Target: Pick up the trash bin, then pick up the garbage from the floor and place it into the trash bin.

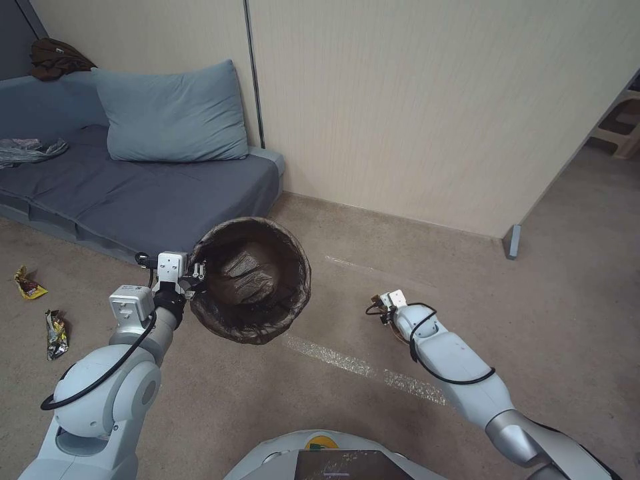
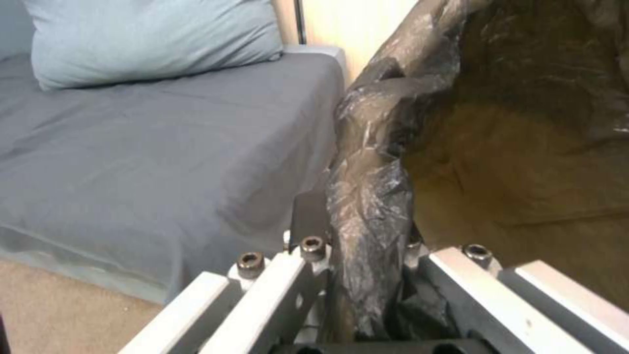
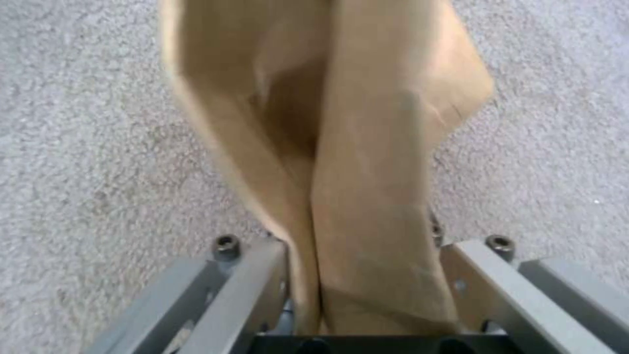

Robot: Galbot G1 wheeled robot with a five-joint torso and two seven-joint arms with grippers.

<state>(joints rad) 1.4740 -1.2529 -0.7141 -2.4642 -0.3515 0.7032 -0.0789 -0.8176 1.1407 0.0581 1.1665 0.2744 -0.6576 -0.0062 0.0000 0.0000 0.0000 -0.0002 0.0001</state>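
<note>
My left gripper (image 1: pixel 194 273) is shut on the left rim of the trash bin (image 1: pixel 303 267), holding it tilted above the carpet with its mouth toward me. The dark crinkly liner (image 2: pixel 373 196) is pinched between the fingers of the left gripper (image 2: pixel 367 255). The liner lies crumpled inside the bin. To the bin's right, low over the floor, my right gripper (image 1: pixel 387 309) is closing on a tan paper bag (image 3: pixel 354 147). A yellow wrapper (image 1: pixel 28 283) and a silver one (image 1: pixel 56 333) lie on the carpet at far left.
A grey sofa bed (image 1: pixel 153 193) with a blue pillow (image 1: pixel 170 113) stands behind the bin, crinkled plastic (image 1: pixel 27 150) lying on it. The beige wall ends at a metal foot (image 1: pixel 512 241). A pale tape strip (image 1: pixel 360 365) crosses the carpet.
</note>
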